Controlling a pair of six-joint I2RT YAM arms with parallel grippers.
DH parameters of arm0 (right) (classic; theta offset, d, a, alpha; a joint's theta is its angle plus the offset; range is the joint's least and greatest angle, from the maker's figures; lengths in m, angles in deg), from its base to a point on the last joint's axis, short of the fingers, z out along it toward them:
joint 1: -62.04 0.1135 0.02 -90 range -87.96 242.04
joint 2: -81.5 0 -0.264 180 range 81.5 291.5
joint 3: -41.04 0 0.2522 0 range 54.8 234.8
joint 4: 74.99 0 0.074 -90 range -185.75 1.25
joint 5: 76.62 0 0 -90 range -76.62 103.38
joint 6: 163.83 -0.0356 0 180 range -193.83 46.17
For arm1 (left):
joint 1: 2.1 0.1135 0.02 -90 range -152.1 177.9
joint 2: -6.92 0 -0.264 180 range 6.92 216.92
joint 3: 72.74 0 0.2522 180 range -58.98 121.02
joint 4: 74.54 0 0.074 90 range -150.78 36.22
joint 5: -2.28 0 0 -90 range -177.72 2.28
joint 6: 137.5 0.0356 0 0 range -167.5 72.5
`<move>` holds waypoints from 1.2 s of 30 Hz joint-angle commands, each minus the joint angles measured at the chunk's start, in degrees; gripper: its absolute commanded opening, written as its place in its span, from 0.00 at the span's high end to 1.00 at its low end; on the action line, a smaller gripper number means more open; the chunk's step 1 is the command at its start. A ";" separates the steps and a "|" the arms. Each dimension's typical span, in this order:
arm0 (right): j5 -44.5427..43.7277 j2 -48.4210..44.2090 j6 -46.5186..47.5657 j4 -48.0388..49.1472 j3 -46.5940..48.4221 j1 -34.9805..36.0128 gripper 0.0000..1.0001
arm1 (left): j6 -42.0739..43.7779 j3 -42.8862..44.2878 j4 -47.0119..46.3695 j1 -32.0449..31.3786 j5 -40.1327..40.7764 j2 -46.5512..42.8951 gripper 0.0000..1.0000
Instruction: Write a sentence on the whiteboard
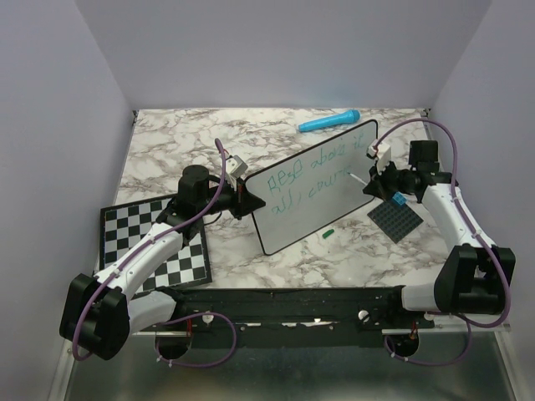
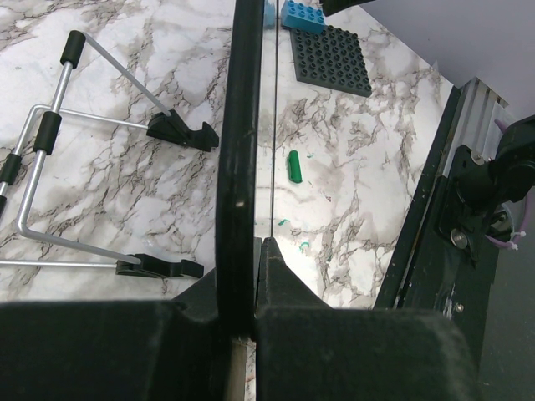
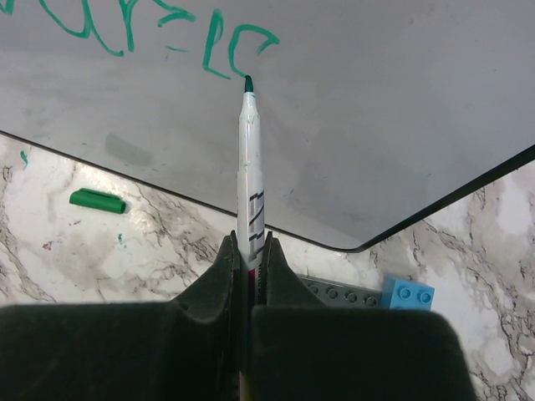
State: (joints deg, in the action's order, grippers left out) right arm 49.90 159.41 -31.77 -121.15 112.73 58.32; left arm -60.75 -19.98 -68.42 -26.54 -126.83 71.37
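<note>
The whiteboard [image 1: 316, 185] stands tilted on the marble table, held at its left edge by my left gripper [image 1: 242, 199], shut on its black rim [image 2: 237, 167]. Two lines of green handwriting, the sentence [image 1: 308, 182], run across it; its last letters show in the right wrist view [image 3: 226, 46]. My right gripper [image 1: 374, 185] is shut on a white marker [image 3: 250, 175] whose green tip [image 3: 248, 83] is on the board surface [image 3: 376, 100], at the end of the last letter's stroke.
The green marker cap [image 1: 328, 234] lies in front of the board, also seen in the wrist views [image 2: 293, 165] [image 3: 98, 200]. A grey stud plate with a blue brick [image 1: 398, 215] is by the right arm. A checkerboard [image 1: 155, 242], a blue toy microphone and a wire stand [image 2: 50, 167] are nearby.
</note>
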 commanded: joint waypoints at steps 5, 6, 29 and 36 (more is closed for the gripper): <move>-0.57 0.14 -2.34 2.34 2.53 -0.58 0.99 | 7.19 -1.21 7.55 -0.25 3.17 2.09 1.00; -0.48 0.14 -2.51 2.43 2.71 -0.58 0.99 | 7.19 -1.21 7.55 -0.25 3.17 2.09 1.00; -2.23 -0.65 -0.40 1.99 -2.64 -0.58 0.99 | 7.19 -1.12 7.55 -0.25 3.25 2.09 1.00; -2.50 -0.74 0.83 1.47 -5.20 -0.58 0.99 | 7.19 -1.12 7.55 -0.25 3.25 2.00 1.00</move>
State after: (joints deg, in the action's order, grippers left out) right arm 48.52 159.21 -32.69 -119.80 108.78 58.16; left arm -60.78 -19.96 -68.44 -26.54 -126.83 71.43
